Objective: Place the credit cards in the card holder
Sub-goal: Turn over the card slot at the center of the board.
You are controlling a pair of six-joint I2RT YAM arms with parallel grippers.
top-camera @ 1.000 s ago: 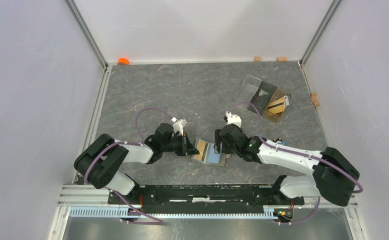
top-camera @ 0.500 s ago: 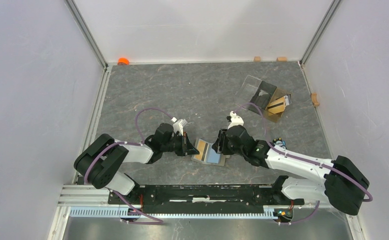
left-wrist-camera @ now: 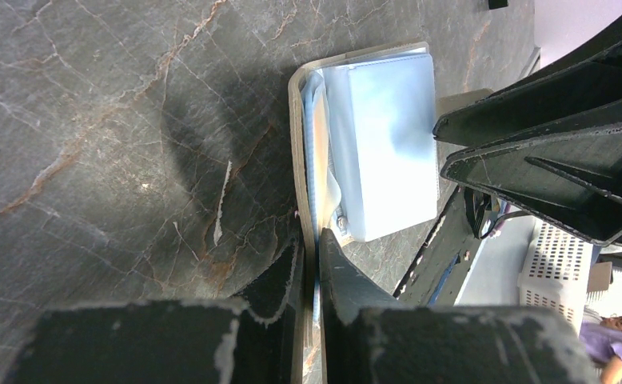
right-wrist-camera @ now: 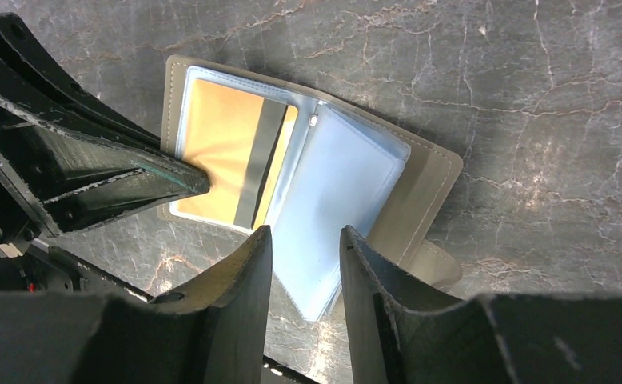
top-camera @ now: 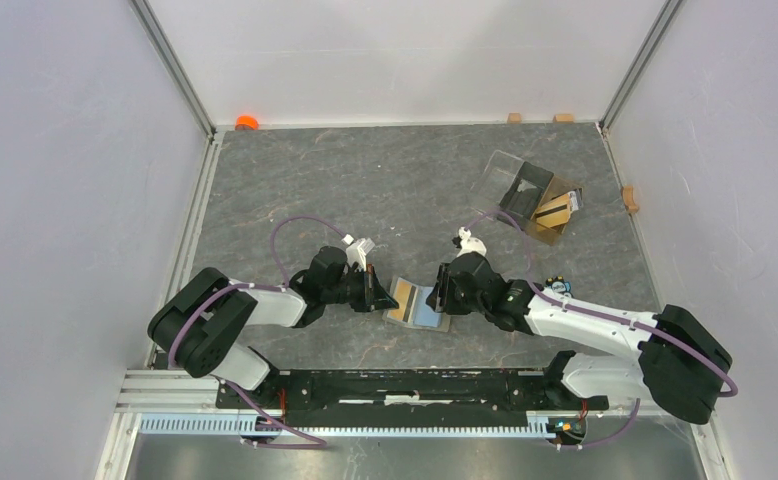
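Far left corner of the grey marbled bench (top-camera: 365,180): we saw a small orange round object (top-camera: 247,122), well apart from everything else.

The left end effector (top-camera: 373,290) lay low on the bench. On the left wrist view its fingers (left-wrist-camera: 288,268) were pinched together on the left edge of the olive-khaki rectangular card holder (top-camera: 420,305), so it was clamped on that cover.

The card holder lay open and flat on the bench between the two arms, pale blue-grey sleeves up. In the right wrist view a tan-gold credit card (right-wrist-camera: 216,144) with a dark stripe sat inside the left sleeve, and the right-hand sleeve page looked bare.

The right end effector (right-wrist-camera: 305,236) sat over the near edge of the blue-grey sleeve page, jaws a narrow gap apart. We could not tell if it touched the page.

Far right: a clear plastic box (top-camera: 513,170) with a dark compartment and tan cards (top-camera: 555,210) in it, well apart from the card holder.
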